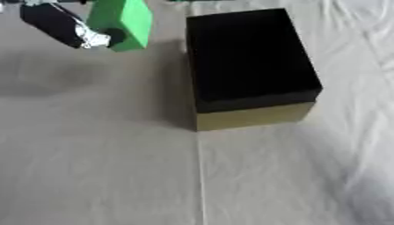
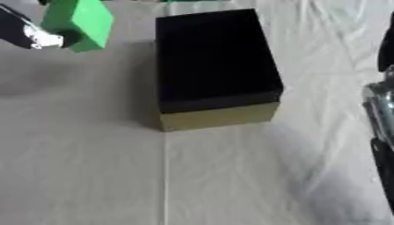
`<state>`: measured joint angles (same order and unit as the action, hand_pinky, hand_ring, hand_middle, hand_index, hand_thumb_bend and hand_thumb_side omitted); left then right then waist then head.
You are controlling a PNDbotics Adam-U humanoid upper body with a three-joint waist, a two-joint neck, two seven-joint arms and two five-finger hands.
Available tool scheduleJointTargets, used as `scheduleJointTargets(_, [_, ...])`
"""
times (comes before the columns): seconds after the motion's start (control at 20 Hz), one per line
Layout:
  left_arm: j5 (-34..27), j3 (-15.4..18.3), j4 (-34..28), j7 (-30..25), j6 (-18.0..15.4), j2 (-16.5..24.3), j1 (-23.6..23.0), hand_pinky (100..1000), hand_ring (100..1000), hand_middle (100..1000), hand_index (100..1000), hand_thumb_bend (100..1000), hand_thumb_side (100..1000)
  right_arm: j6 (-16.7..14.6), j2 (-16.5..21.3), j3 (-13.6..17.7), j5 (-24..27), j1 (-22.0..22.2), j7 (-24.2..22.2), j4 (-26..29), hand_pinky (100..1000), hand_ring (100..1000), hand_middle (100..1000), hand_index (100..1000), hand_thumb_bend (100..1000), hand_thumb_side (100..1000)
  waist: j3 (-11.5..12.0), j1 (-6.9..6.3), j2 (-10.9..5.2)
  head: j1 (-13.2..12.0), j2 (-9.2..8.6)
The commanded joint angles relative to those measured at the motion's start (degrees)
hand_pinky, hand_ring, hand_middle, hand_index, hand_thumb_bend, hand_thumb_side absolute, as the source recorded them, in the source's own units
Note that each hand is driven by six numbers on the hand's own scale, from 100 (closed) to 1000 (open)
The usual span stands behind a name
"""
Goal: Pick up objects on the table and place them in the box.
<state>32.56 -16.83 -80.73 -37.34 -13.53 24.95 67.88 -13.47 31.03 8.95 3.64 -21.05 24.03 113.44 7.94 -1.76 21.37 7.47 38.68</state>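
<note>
A green block hangs above the table at the top left, tilted. My left hand, black with silver parts, comes in from the upper left corner and is curled on the block's lower left side. The box stands right of the block, in the middle of the view. It is black on top with a tan front wall. A black and silver part of my right arm or hand shows at the right edge of the right eye view, well apart from the box.
A pale cloth covers the table, with a straight crease running from the box toward the near edge. Folds wrinkle the cloth on the right. A soft shadow lies below the lifted block.
</note>
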Motion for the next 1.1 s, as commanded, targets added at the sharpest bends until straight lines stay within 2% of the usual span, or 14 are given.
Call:
scheduleJointTargets(0.05, [-0.2, 0.1, -0.3, 1.3, -0.3, -3.0, 2.7, 495, 571, 613, 718, 180, 453, -0.1, 0.9, 0.0, 0.6, -1.2, -0.5, 1.1, 865, 796, 814, 814, 100, 1000, -0.4, 0.02, -1.41, -0.7, -0.24])
scheduleJointTargets(0.3, [1.9, -0.2, 1.2, 4.9, -0.3, -7.6, 4.3, 490, 566, 610, 718, 177, 456, -0.2, 0.4, -0.1, 1.2, -2.2, -0.8, 1.1, 865, 796, 814, 814, 100, 1000, -1.6, -0.18, -0.98, -1.8, -0.65])
scheduleJointTargets(0.5, [3.7, -0.4, 3.8, 8.3, -0.9, -11.1, 5.4, 495, 571, 612, 720, 180, 457, -0.3, -0.2, -0.4, 1.6, -3.4, -1.2, 1.1, 865, 796, 814, 814, 100, 1000, -2.9, -0.35, -0.34, -3.8, -1.05])
scheduleJointTargets(0.65, [8.3, -0.5, 5.1, 9.8, -1.5, -13.1, 6.3, 502, 579, 618, 722, 179, 457, -0.5, -0.9, -0.4, 2.2, -4.7, -1.3, 1.1, 865, 795, 814, 814, 100, 1000, -4.4, -0.24, 0.12, -5.6, -1.80])
scheduleJointTargets(1.1, [24.7, -0.7, 9.9, 14.9, -1.2, -17.7, 6.2, 515, 595, 626, 723, 172, 454, -0.6, -3.0, -0.8, 3.6, -6.8, -2.0, 1.1, 865, 794, 813, 814, 100, 1000, -7.5, 0.36, 0.56, -8.9, -3.62])
